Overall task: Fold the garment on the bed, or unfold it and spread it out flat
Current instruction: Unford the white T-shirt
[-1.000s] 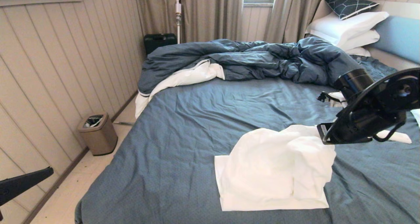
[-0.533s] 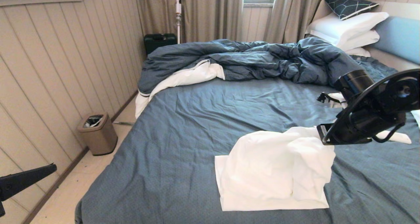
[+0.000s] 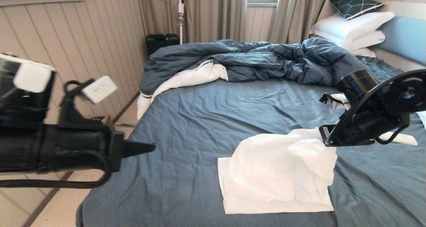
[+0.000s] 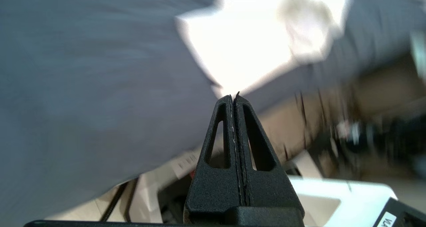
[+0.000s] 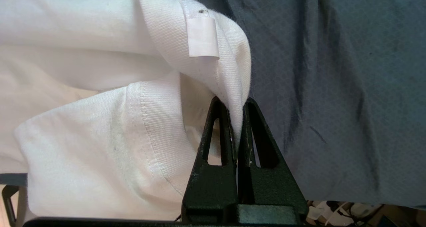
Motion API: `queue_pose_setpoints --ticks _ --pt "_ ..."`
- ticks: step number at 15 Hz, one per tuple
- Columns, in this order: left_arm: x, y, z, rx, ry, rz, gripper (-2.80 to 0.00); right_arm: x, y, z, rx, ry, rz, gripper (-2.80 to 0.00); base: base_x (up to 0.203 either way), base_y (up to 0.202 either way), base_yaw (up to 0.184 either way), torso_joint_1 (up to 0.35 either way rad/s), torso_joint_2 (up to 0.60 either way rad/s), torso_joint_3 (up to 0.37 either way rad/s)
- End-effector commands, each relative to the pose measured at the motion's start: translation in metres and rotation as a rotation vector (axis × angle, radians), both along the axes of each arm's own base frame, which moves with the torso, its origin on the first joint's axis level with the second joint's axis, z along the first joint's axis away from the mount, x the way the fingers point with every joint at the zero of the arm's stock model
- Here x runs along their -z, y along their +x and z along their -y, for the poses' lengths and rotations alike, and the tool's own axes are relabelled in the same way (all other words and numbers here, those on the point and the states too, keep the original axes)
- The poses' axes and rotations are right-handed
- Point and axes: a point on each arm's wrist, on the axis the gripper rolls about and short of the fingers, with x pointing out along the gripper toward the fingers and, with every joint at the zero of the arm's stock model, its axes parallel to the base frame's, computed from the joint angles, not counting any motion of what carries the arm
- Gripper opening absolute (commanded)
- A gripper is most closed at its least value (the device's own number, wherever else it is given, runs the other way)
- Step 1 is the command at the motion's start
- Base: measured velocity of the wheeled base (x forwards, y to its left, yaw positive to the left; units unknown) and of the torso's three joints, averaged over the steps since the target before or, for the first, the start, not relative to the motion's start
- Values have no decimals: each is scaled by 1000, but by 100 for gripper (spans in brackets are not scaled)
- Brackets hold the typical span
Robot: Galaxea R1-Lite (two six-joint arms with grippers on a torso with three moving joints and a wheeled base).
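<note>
The garment (image 3: 279, 173), a white shirt, lies bunched on the near right part of the bed (image 3: 199, 120), its lower layer flat on the slate-blue sheet. My right gripper (image 5: 237, 102) is shut on the garment's ribbed neck band (image 5: 213, 64) and holds that edge lifted; in the head view the right wrist (image 3: 366, 120) hides the fingers. My left gripper (image 3: 153, 147) is shut and empty, pointing over the bed's left edge, well left of the garment. In the left wrist view its closed tips (image 4: 234, 97) point toward the garment's corner (image 4: 239, 47).
A rumpled dark blue duvet (image 3: 259, 59) with white lining lies across the far side of the bed. White pillows (image 3: 352, 27) are stacked at the far right by the headboard. A panelled wall (image 3: 83, 37) and a strip of floor run along the left.
My left arm has swung in from the lower left corner and now reaches out toward the bed. The right gripper, still holding the garment, has barely shifted.
</note>
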Motion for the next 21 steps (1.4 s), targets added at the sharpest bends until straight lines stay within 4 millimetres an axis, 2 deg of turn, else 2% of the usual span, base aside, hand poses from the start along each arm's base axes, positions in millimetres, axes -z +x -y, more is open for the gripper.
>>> queue_pose_setpoints --ticks 1,4,10,15,21 --pt "31 31 56 118 82 -100 -280 2 0 -1 -5 7 -9 -280 0 0 0 0 0 0" --pt "53 52 107 207 129 -123 -280 1 -2 -1 -9 12 -9 -280 0 0 0 0 0 0" --pt "110 67 177 281 219 -136 -280 2 -2 -2 -11 14 -12 -280 0 0 0 0 0 0" --pt "142 73 213 313 257 -121 -280 -1 -4 -7 -24 15 -2 -280 0 0 0 0 0 0" --pt "166 82 232 288 292 -113 -280 -1 -10 -6 -27 18 -6 -280 0 0 0 0 0 0"
